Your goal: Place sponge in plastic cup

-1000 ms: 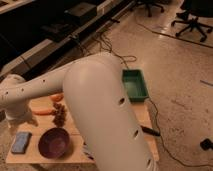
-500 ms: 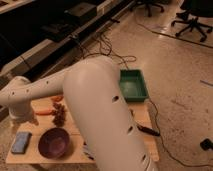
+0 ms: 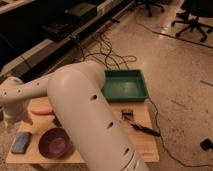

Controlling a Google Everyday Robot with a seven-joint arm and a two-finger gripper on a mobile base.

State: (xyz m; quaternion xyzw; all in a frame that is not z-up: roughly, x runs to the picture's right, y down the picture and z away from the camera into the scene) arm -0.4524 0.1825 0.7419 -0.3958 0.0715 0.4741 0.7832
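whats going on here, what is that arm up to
A white robot arm bends across a wooden table, its gripper near the picture's left edge, above the blue sponge. The sponge lies flat beside a purple bowl, not yet picked up. A green tray sits at the back. No plastic cup shows; the arm may hide it.

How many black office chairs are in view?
2: one black office chair at the top edge, another in the top right corner. The white arm may hide more. The gripper is over the wooden table's left end.
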